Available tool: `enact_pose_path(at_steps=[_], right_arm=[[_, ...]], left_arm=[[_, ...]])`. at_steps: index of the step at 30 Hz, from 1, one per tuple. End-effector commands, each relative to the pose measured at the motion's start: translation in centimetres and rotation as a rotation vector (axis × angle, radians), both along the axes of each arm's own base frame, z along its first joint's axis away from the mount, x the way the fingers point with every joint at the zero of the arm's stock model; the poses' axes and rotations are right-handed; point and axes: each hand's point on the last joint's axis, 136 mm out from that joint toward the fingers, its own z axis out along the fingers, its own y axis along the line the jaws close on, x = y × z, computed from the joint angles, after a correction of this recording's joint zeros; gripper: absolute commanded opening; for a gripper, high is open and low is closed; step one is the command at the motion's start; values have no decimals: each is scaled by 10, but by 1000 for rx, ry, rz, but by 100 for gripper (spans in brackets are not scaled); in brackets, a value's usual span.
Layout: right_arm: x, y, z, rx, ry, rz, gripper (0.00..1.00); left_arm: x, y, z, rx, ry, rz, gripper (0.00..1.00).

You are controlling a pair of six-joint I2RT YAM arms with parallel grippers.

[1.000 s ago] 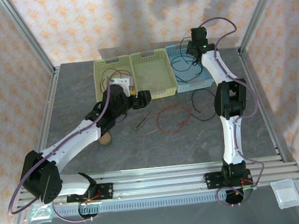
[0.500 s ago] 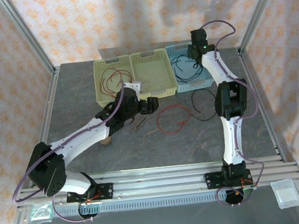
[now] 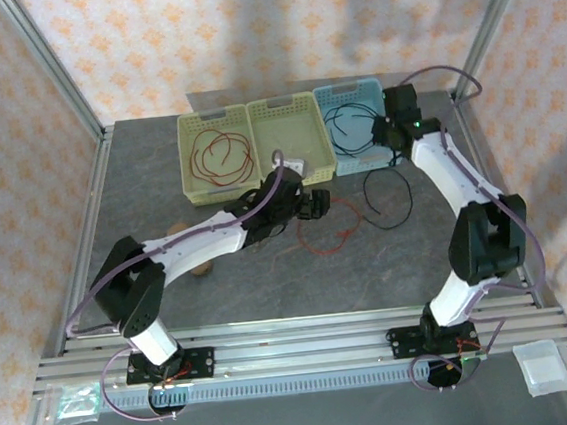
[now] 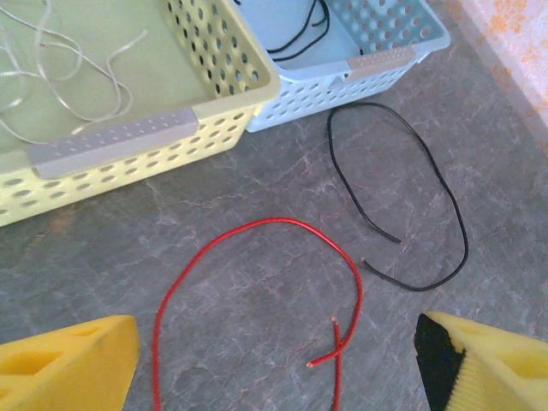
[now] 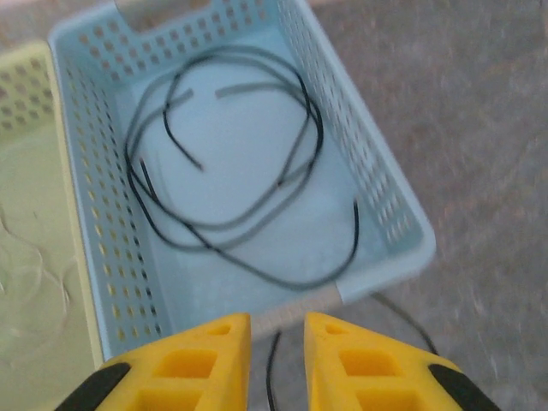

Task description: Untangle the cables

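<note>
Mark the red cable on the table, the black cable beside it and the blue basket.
red cable [image 4: 274, 221], left wrist view, top of its loop.
black cable [image 4: 370, 104], left wrist view, far end of its loop.
blue basket [image 4: 325, 92], left wrist view, near perforated wall.

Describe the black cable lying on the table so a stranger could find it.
On the table, find the blue basket, rightmost of three along the back. In front of it lies a thin black cable in an open loop. The red cable beside it differs in colour; the other black cables lie inside the basket.
</note>
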Motion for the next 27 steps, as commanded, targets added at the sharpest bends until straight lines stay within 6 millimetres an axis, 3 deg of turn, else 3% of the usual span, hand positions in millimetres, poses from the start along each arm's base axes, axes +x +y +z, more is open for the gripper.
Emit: enact_pose_path(at_steps=[1,7,12,15,20,27], right_arm=[[-34,-2,-20,27,60,-33,24],[-90,-21,-70,50,177,-154,30],[-115,-41,-96,75,218,-225,36],[-122,-54,-109,86,257,-265,41],[-124,-71,-123,106,293,-313,44],[-116,-74,-143,144,343,-303,44]], left_arm=[[4,-16,3,-15,-4,3,85],[-4,-56,-9,-12,-9,-84,84],[-10,-82,-21,-37,10,-135,84],[-12,-92,-33,-43,34,-153,84],[-14,-102,-37,-44,39,-175,84],[-16,-102,-40,-37,43,-181,84]])
